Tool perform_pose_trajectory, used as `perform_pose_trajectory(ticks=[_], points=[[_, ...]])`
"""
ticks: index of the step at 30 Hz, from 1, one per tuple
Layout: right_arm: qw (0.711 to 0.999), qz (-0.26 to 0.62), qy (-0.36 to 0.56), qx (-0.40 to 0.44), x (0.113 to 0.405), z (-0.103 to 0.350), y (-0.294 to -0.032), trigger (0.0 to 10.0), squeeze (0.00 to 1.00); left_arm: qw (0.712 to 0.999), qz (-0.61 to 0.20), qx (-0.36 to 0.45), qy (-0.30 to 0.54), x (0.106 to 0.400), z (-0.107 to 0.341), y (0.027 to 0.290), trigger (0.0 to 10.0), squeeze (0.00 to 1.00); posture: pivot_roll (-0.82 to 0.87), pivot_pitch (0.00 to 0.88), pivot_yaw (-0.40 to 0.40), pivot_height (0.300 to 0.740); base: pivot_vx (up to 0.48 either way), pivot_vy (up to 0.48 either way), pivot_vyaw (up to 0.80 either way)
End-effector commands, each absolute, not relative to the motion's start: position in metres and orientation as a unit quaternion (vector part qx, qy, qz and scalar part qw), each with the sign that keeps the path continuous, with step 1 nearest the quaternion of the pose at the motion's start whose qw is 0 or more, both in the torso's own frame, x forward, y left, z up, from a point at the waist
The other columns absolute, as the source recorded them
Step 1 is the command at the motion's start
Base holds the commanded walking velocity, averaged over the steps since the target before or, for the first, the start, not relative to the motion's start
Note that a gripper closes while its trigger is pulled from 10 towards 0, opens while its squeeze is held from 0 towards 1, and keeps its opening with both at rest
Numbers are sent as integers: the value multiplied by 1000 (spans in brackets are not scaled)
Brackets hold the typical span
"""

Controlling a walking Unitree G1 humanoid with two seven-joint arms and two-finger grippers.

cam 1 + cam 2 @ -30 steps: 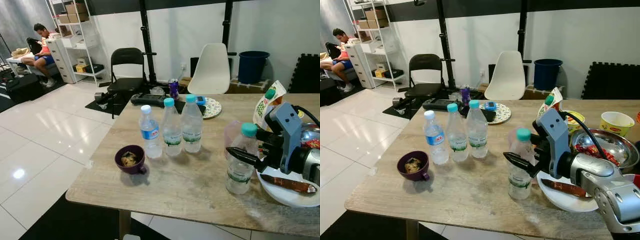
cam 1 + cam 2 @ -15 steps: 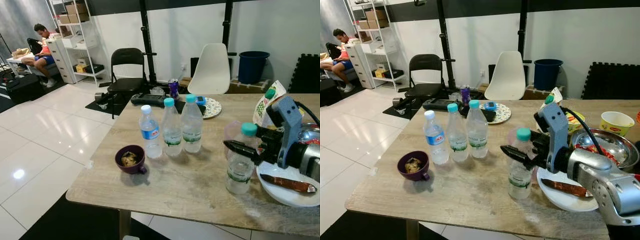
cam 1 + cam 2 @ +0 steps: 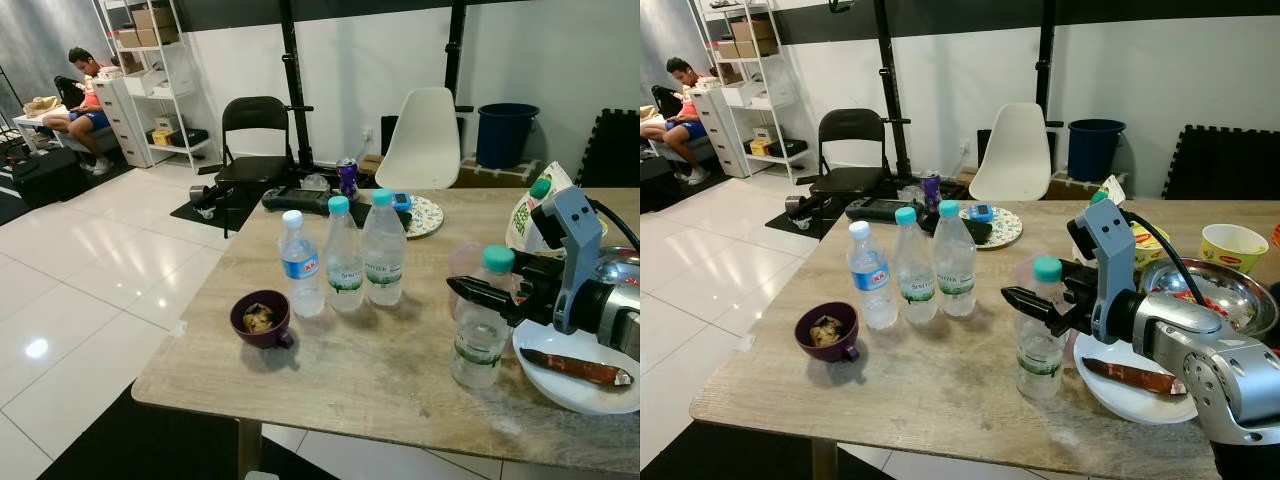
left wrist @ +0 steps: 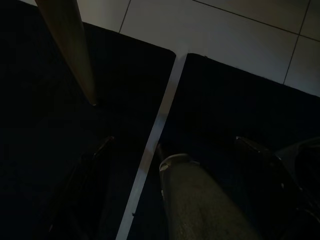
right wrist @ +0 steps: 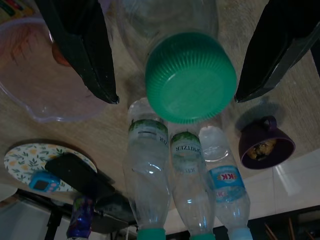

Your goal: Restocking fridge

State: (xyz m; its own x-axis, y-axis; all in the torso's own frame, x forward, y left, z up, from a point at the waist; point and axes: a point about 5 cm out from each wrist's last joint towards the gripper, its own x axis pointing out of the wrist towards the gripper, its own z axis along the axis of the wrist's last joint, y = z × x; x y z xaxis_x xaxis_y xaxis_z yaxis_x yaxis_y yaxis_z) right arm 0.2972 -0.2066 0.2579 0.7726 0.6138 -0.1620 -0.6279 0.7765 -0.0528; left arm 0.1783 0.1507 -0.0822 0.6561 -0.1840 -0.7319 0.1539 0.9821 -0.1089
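Beside the plate (image 3: 590, 392), the right gripper (image 3: 1045, 303) holds its fingers apart around the bottle (image 3: 480, 325); a misjudged squeeze could topple it into the cup (image 3: 261, 318).

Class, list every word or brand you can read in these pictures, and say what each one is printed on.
"KK": blue label of the water bottle.
"...RITZER": green label of the middle bottle; the first letters are turned out of sight.
Too small or blurred to read: the label of the third bottle, the print on the snack bag, the logo on the yellow cup and the purple can.
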Motion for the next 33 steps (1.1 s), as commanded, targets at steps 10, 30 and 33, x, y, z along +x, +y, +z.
perform_pose_trajectory(ticks=[10, 30, 33], points=[[939, 336, 72, -37, 296, 259, -204, 0, 0, 912, -89, -13, 401, 178, -82, 155, 10000, 0, -50, 29, 70, 740, 0, 0, 0], [942, 328, 60, -26, 300, 265, -208, 0, 0, 912, -79, -19, 402, 181, -81, 156, 10000, 0, -47, 42, 64, 740, 0, 0, 0], [925, 380, 16, 18, 295, 280, -200, 0, 0, 910, -76, -20, 406, 180, -82, 157, 10000, 0, -52, 44, 63, 740, 0, 0, 0]])
